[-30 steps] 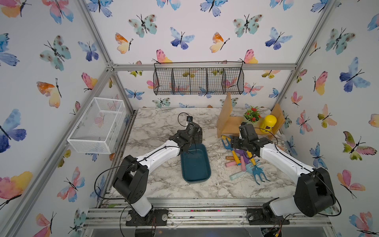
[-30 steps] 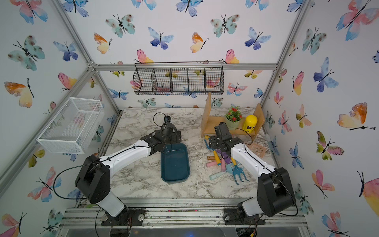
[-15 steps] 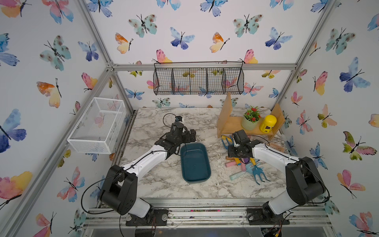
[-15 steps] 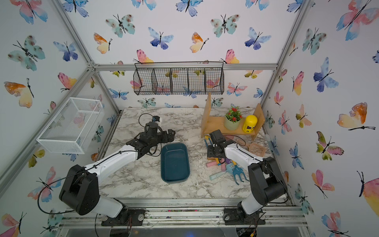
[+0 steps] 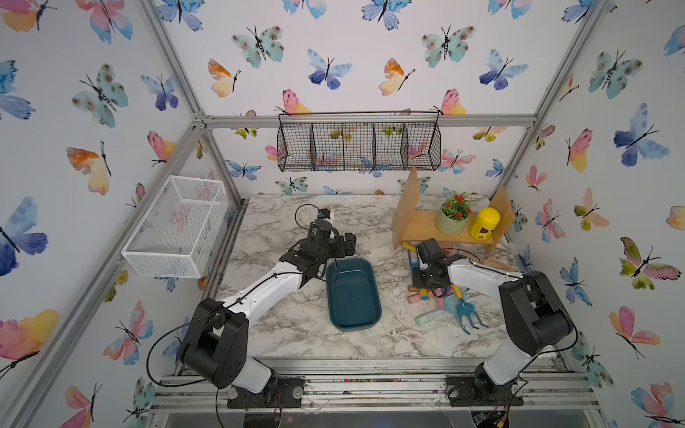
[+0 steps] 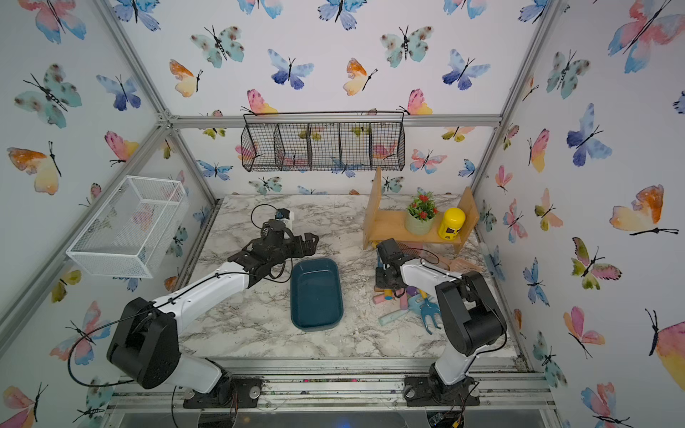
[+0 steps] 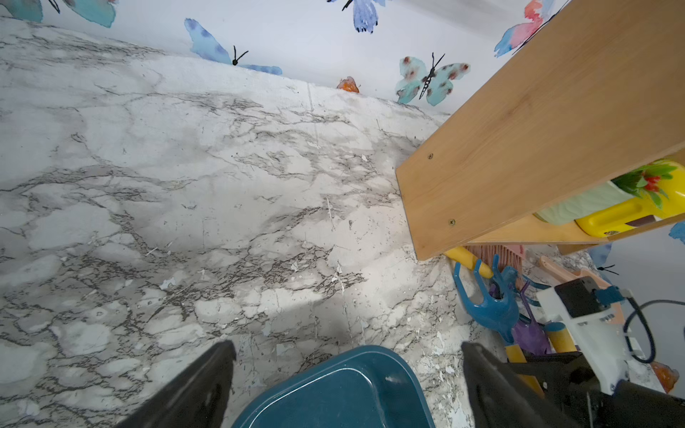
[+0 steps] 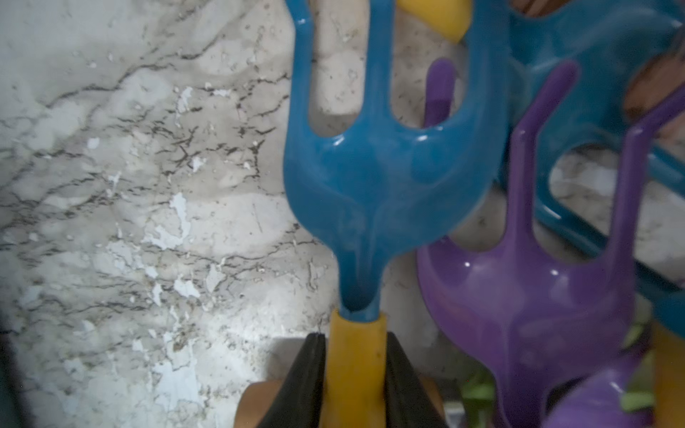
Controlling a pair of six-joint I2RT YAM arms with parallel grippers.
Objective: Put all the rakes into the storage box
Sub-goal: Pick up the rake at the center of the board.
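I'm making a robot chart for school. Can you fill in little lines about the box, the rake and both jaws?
box: dark teal, empty, on the table
rake: blue prongs, yellow handle, outside the box, beside a purple rake
right jaws: shut on the rake's handle
left jaws: wide open by the box's far end, holding nothing
rake in box: not yet
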